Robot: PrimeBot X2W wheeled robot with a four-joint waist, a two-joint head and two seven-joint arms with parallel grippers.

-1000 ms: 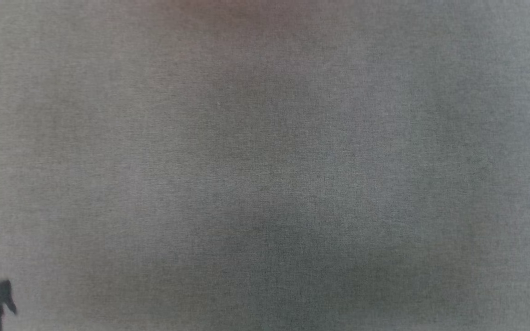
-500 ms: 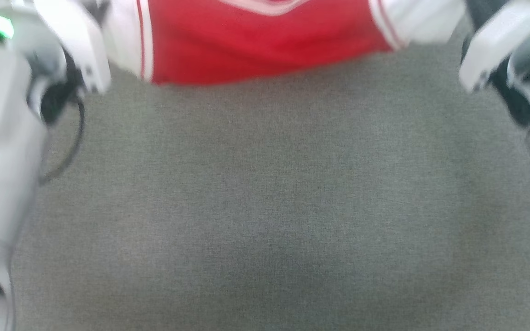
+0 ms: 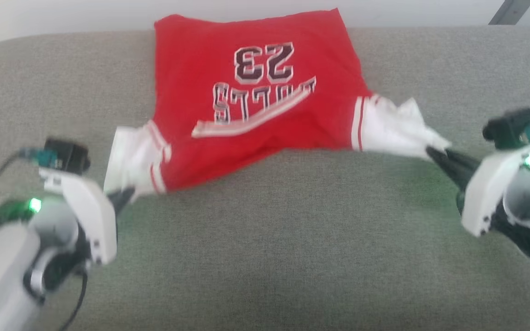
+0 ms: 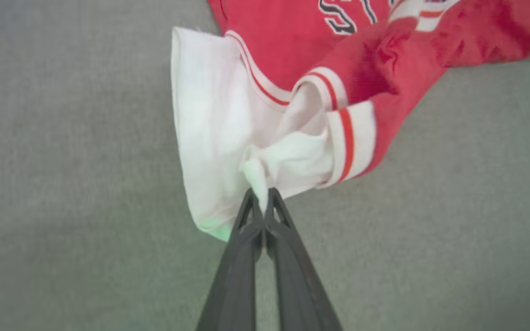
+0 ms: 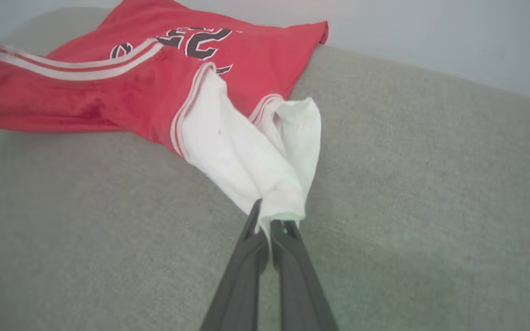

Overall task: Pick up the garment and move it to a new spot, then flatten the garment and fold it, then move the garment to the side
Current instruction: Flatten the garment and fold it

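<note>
Partly hidden, left claw (image 3: 126, 196) and right claw (image 3: 432, 152) pinch the garment (image 3: 256, 115).

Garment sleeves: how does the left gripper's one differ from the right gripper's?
Left sleeve lies broad, left gripper pinching a bunched fold; right sleeve stretches to a narrow point at right gripper. Left sleeve sits nearer the robot than right sleeve. Both white, both clamped shut.
</note>
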